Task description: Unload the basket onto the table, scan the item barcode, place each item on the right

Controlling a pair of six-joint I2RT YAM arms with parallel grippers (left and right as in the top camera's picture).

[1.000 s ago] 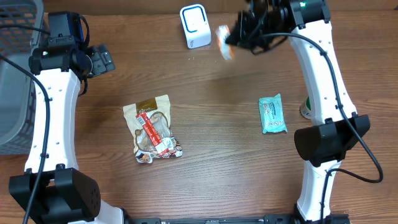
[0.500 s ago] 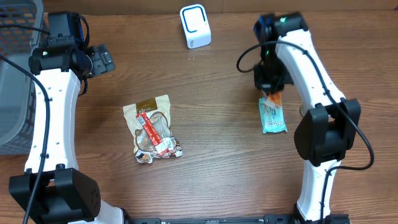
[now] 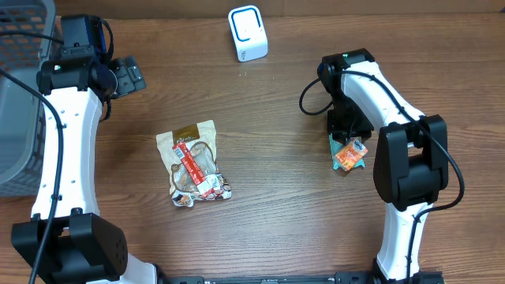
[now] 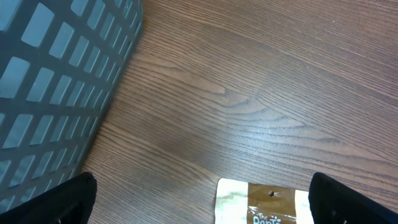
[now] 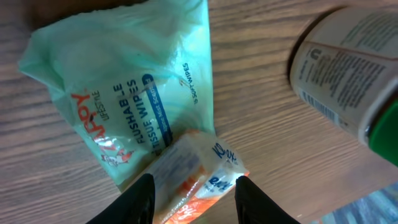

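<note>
Brown wooden surface (image 3: 268, 197) from overhead carried a white scanner (image 3: 247, 33) at the far edge, a grey basket (image 3: 20, 95) on the left and a snack pouch (image 3: 193, 162). The orange-and-white packet (image 3: 350, 154) lay just below my right fingers (image 3: 346, 126). My left wrist view alone showed my left fingers (image 4: 68, 202) spread wide and empty. My right wrist view alone showed the packet resting on a teal wipes pack (image 5: 124, 93) beside a green-capped bottle (image 5: 348, 68). My right fingers were parted either side of the packet; gripping or not, I couldn't tell.

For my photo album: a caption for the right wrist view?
Right gripper straddles an orange packet lying partly on green tissue wipes.
</note>
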